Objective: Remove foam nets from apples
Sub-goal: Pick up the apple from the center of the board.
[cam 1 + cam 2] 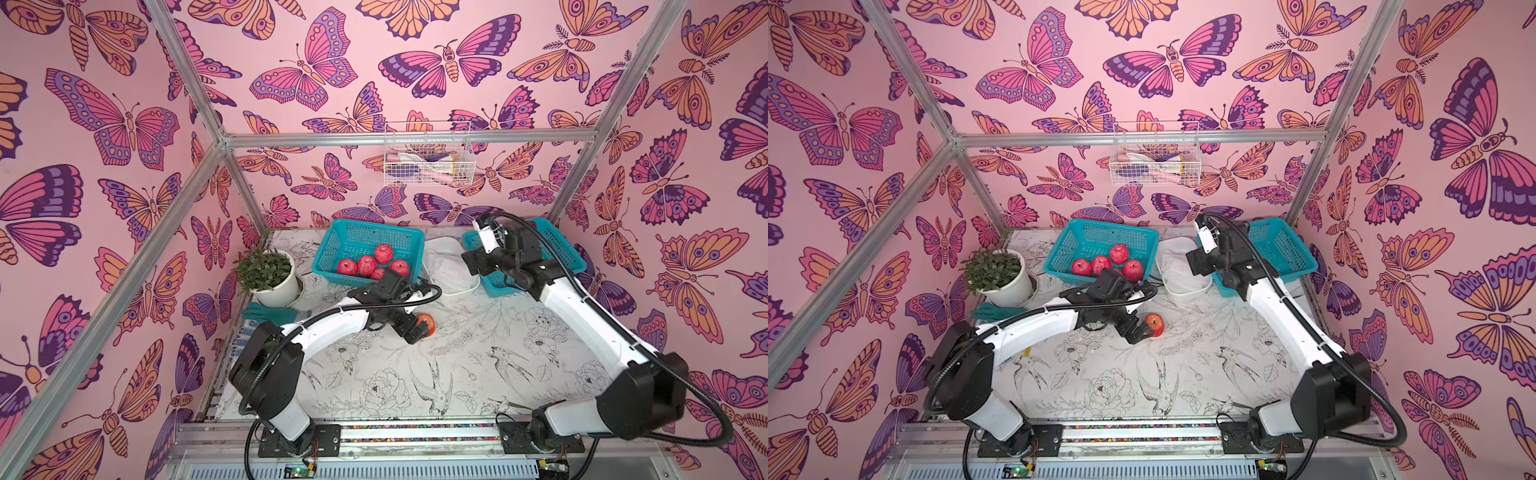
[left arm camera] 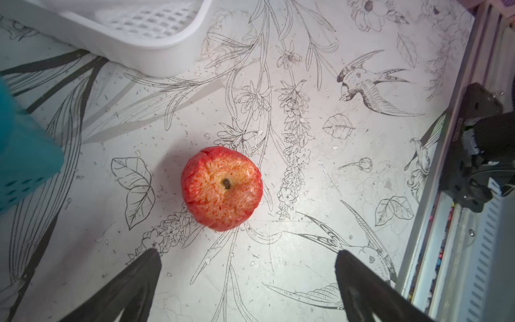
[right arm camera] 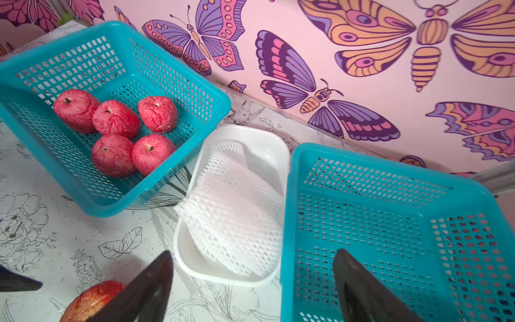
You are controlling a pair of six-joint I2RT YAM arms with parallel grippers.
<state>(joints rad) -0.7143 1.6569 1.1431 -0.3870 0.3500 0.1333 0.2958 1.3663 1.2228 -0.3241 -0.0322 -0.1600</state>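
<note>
On the table [image 1: 457, 365], a basket [image 1: 374, 237] sits at the back with five apples [image 1: 368, 266] in it. Just right of it is a tray [image 1: 442, 247] with foam nets [image 1: 451, 270] inside, then a second basket [image 1: 561, 249]. One apple [image 1: 427, 323] lies alone in front of the first basket. A plant pot [image 1: 276, 286] stands at the left, with gloves [image 1: 266, 311] in front of it.

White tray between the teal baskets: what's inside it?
White foam netting lies flattened inside the white tray, one edge overhanging its rim. The floor beneath is covered; one net or several stacked cannot be told.
</note>
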